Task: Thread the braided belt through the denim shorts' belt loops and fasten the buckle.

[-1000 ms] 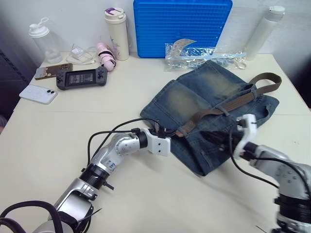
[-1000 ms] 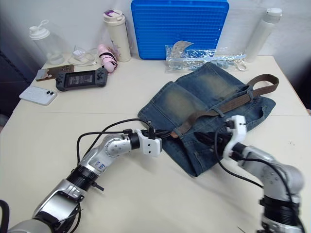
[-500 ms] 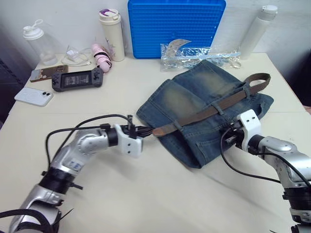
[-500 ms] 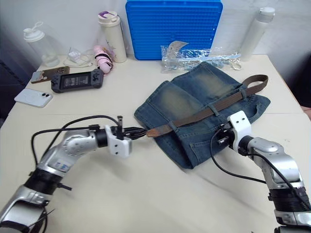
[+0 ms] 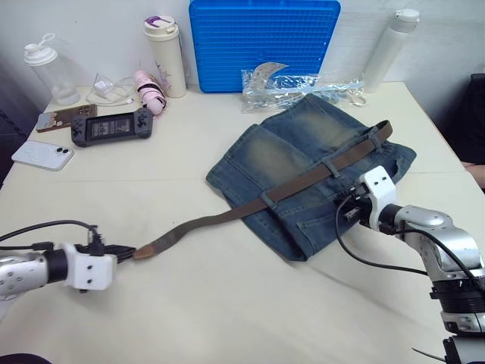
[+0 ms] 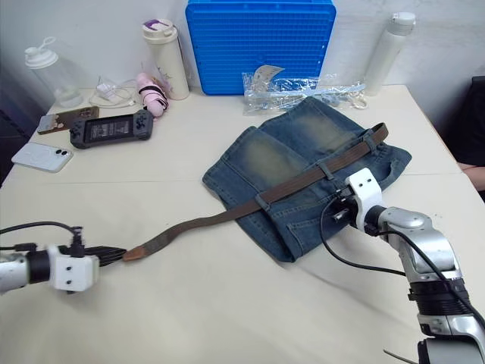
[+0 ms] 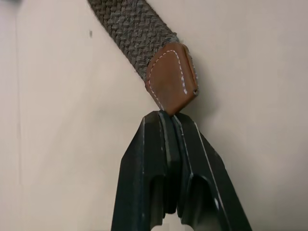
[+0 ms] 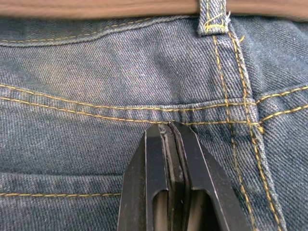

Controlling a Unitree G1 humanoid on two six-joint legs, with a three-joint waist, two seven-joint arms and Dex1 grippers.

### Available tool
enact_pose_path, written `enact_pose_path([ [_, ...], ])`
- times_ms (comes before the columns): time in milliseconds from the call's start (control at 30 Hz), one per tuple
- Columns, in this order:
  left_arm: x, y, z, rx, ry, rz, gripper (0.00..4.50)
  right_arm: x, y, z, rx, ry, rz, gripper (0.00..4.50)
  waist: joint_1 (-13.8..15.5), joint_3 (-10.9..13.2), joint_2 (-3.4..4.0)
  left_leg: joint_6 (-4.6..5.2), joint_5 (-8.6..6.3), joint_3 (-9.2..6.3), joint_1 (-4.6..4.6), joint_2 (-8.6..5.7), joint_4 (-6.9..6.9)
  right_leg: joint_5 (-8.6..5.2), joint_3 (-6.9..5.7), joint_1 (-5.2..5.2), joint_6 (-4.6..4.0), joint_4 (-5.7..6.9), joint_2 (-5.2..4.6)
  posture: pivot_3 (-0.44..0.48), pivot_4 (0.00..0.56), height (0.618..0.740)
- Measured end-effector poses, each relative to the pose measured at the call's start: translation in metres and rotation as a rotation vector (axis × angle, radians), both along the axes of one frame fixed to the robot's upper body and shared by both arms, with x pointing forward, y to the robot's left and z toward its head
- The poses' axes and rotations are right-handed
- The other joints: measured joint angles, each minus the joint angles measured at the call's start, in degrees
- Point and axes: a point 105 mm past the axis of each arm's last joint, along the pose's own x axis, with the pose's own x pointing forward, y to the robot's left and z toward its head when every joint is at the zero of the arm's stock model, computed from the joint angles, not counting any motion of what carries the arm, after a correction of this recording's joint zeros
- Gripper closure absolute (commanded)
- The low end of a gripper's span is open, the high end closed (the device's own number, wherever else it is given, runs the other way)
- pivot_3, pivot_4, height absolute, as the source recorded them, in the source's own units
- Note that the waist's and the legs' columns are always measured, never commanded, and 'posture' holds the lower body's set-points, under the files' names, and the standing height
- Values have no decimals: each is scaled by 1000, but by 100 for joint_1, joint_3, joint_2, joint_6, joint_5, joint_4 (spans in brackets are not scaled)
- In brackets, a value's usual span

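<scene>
I see the denim shorts (image 5: 311, 163) lying flat on the cream worktop (image 5: 227, 303), waistband running diagonally from near left to far right. The braided belt (image 5: 303, 180) lies along that waistband under several belt loops (image 5: 332, 167) and trails off the shorts' near-left corner across the bare worktop. Its free end, capped with a tan leather tip (image 7: 171, 77), reaches my left hand (image 5: 125, 252), which sits low at the worktop's left edge. In the left wrist view the two black fingers (image 7: 154, 159) are pressed together, and the leather tip touches their ends; I cannot tell whether the tip is actually pinched between them. My right hand (image 5: 347, 208) rests on the shorts just below the waistband on the right side. In the right wrist view its fingers are clenched, tips against a yellow-stitched seam of the denim, with one belt loop (image 8: 213, 18) just beyond. Whether a fold of cloth is caught there I cannot tell. The buckle I cannot make out.
</scene>
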Motion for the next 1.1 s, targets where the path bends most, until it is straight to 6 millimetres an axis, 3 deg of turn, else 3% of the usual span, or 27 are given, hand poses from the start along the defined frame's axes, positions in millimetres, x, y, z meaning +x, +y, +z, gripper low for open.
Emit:
enact_pose_path([
  [267, -23, 23, -6, -9, 132, 105, 4500, 4, 8, 4, 5, 2, 39, 4458, -124, 0, 1, -14, -8, 3, 4, 17, -10, -7, -5, -5, -12, 5, 2, 0, 150, 693],
  [433, -22, 41, -3, 30, 132, 178, 4500, 4, 9, 4, 5, 10, 47, 4458, -118, 1, 6, -22, -12, 12, 12, 39, -16, -9, -10, -5, -17, 10, 29, 0, 150, 693],
  [567, -21, 69, 2, 89, 146, 299, 4500, 4, 10, 4, 10, 13, 52, 4458, -115, 2, 11, -35, -18, 14, 17, 59, -15, -13, -5, -6, -25, 12, 53, 0, 150, 693],
  [767, -18, 69, 2, 71, 164, 331, 4500, 4, 11, 4, 12, 13, 54, 4458, -112, 4, 24, -48, -28, 19, 39, 70, -16, -17, -5, -5, -31, 41, 54, 0, 150, 693],
  [867, -11, 58, 2, -46, 169, 359, 3561, 3, 10, 5, 49, 20, 42, 4500, -100, 4, 38, -48, -29, 26, 46, 70, -14, -18, -1, -1, -35, 45, 50, 0, 150, 693],
  [967, -1, 37, 7, -157, 189, 311, 2331, -4, 23, 7, 151, 56, 107, 3505, -82, 8, 44, -46, -30, 26, 43, 69, -12, -19, 2, -3, -36, 44, 46, 0, 150, 693],
  [1100, 25, -13, 40, -362, 152, 159, 482, -20, 35, 20, 192, 74, 235, 1447, 10, 21, 55, -43, -30, 7, 6, 67, 2, -19, -2, -22, -36, 40, 35, 0, 150, 693],
])
